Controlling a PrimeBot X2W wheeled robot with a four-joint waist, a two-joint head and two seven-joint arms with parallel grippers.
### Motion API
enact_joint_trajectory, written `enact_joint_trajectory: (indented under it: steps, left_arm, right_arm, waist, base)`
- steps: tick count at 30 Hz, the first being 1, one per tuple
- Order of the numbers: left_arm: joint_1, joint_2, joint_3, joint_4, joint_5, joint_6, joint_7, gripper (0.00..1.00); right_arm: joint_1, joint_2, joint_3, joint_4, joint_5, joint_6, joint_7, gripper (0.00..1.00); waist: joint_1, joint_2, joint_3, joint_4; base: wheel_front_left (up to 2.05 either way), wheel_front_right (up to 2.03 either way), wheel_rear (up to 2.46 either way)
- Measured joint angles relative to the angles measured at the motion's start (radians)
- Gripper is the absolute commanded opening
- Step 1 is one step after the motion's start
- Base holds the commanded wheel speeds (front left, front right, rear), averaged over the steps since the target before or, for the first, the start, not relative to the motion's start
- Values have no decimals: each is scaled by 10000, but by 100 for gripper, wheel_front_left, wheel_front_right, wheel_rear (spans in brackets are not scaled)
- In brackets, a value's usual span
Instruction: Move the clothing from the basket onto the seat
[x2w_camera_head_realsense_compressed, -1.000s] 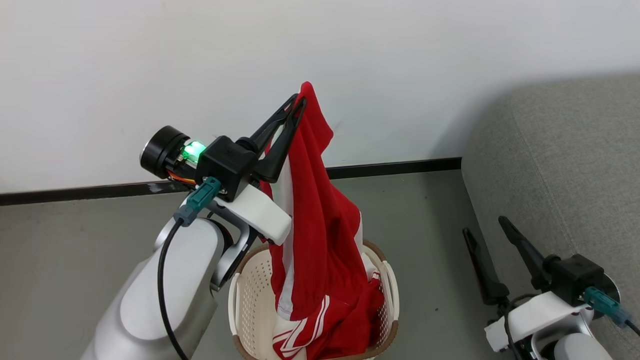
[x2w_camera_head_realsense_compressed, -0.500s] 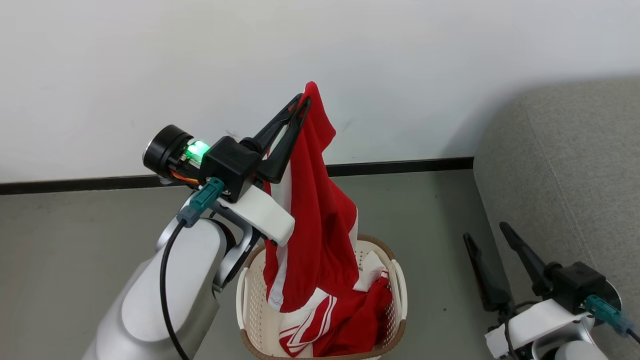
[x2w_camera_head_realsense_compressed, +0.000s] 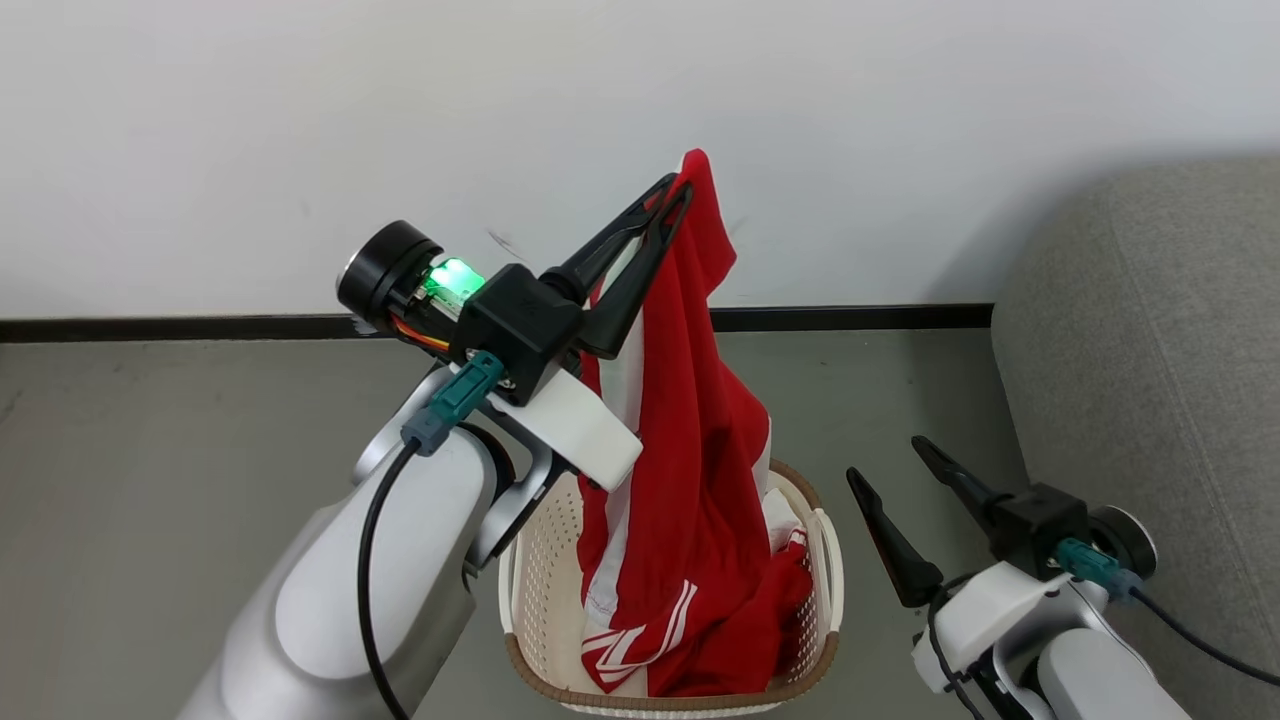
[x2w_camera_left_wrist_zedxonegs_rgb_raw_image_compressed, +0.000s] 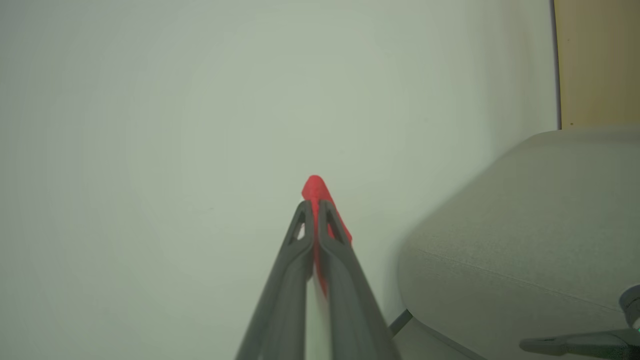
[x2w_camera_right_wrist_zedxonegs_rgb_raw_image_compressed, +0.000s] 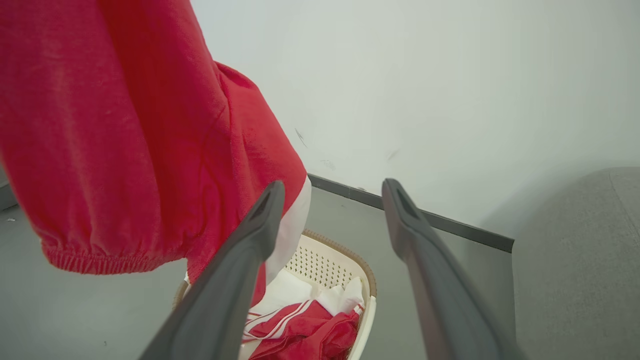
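Red clothing (x2w_camera_head_realsense_compressed: 700, 470) hangs mid-frame, pinched in the left gripper (x2w_camera_head_realsense_compressed: 680, 186), its tail down in the basket (x2w_camera_head_realsense_compressed: 540, 570); lower right, the right gripper (x2w_camera_head_realsense_compressed: 882, 456) gapes empty beside the grey seat (x2w_camera_head_realsense_compressed: 1150, 350).

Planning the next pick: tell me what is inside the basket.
Bunched red clothing with white stripes and a white panel lies in the basket. The garment hanging from the shut left gripper covers part of it; the basket's bottom is hidden.
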Motion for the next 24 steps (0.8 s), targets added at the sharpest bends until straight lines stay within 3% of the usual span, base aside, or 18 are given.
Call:
enact_joint_trajectory:
  steps: [18, 24]
  left_arm:
    - [-281, -219, -865, -265, 0, -207, 115, 0]
    - [-420, -247, -1057, -280, -6, -238, 115, 0]
  right_arm:
    - [-2253, 288, 1856, 2917, 205, 0, 0, 100]
    - [-2661, 435, 2345, 3271, 314, 0, 0, 100]
  waist:
    - [0, 0, 198, 823]
    - [0, 0, 197, 1064]
  base:
    - [0, 0, 0]
    - [0, 0, 0]
